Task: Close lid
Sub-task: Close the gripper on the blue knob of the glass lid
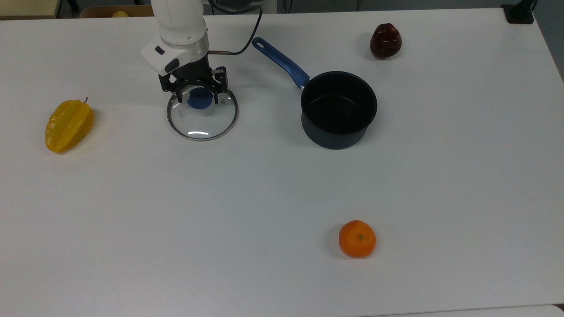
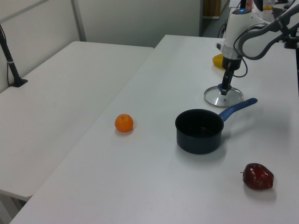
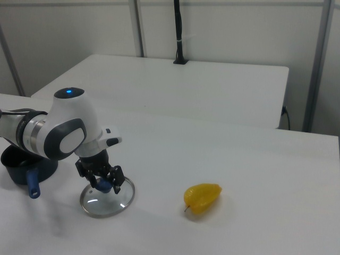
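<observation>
In the upper left of the top view, your gripper sits spread open directly over the lid, fingers on either side of its blue knob, with the open saucepan lying well apart toward frame centre-right.

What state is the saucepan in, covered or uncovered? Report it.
Uncovered. The saucepan stands open with its dark inside bare, while the glass lid lies flat on the table apart from it, the hand at its blue knob.
</observation>
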Robot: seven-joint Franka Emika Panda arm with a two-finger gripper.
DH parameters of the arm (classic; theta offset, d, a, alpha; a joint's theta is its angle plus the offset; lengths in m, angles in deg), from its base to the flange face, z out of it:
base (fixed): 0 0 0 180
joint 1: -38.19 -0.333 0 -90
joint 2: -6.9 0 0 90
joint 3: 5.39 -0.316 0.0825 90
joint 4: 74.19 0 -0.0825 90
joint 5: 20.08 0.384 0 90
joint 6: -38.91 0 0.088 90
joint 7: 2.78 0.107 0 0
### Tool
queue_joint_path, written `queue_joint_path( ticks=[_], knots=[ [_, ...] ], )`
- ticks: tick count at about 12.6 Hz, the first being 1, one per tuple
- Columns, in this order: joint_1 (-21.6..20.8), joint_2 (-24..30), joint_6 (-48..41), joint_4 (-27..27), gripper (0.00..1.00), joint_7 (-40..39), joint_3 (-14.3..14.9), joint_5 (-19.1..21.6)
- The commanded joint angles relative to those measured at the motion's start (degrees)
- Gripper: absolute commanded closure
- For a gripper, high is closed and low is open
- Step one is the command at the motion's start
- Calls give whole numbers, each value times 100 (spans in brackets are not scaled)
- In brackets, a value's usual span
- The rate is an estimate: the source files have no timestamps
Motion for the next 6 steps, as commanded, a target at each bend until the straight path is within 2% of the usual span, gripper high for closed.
queue_joint_path(
  ticks=[1, 3, 6],
  knots=[
    [-31, 55, -4, -75, 11, 345, 9, 81],
    [-31, 56, -13, -75, 18, 355, 9, 81],
    [-40, 82, -161, -74, 19, 433, 9, 81]
  ],
)
